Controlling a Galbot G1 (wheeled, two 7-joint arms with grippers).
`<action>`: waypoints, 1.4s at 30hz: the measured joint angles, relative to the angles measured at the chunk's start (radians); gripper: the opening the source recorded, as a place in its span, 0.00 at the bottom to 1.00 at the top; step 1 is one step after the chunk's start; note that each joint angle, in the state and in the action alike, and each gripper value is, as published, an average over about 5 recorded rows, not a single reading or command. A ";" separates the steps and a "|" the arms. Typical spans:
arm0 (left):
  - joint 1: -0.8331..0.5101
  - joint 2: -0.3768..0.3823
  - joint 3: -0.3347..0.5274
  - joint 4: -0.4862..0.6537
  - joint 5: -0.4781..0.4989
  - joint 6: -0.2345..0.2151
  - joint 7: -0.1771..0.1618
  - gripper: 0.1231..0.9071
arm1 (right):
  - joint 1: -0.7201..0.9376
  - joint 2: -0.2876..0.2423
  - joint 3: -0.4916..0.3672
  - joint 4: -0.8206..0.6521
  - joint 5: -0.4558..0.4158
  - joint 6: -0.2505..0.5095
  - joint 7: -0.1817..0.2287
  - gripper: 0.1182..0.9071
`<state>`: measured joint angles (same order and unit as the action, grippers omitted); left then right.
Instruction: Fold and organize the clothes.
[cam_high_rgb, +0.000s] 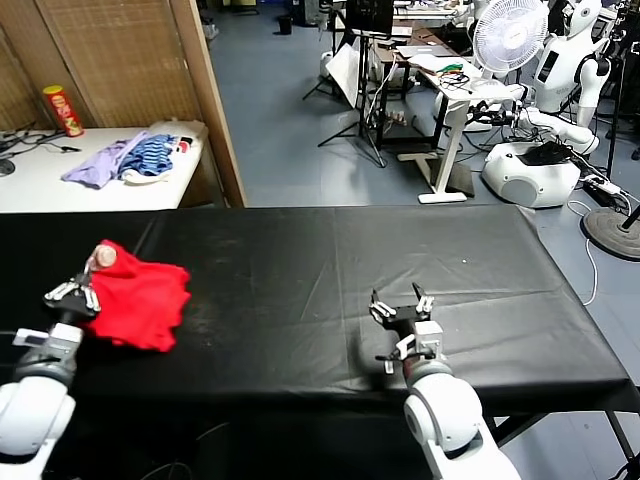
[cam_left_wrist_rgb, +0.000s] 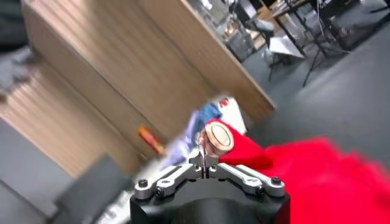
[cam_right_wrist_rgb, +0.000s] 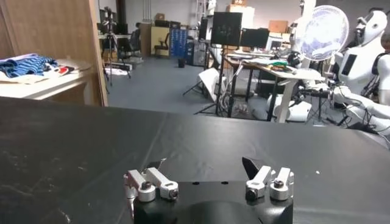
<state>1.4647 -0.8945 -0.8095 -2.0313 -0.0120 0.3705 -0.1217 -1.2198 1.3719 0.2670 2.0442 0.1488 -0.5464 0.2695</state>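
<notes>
Clothes (cam_high_rgb: 143, 300) bunched at table (cam_high_rgb: 330, 290) edge

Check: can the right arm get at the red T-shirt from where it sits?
Probably yes. The right gripper is open over bare black table, with nothing lying between it and the red T-shirt. But the shirt is far across at the left edge, where the left gripper is shut on it, so the stretch is uncertain.
</notes>
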 joint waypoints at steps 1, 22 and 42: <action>0.000 -0.005 0.008 -0.017 -0.017 0.002 -0.001 0.02 | -0.002 0.000 0.001 0.000 0.000 0.000 0.000 0.86; -0.088 -0.346 0.492 -0.101 -0.370 -0.086 0.069 0.43 | 0.015 -0.049 -0.050 -0.036 0.146 0.003 -0.141 0.86; -0.015 -0.368 0.421 -0.151 -0.442 -0.210 0.069 0.86 | 0.230 0.065 -0.223 -0.273 0.595 -0.050 -0.018 0.72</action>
<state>1.4492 -1.2621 -0.3886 -2.1822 -0.4541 0.1607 -0.0530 -0.9894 1.4368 0.0436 1.7708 0.7433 -0.5959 0.2512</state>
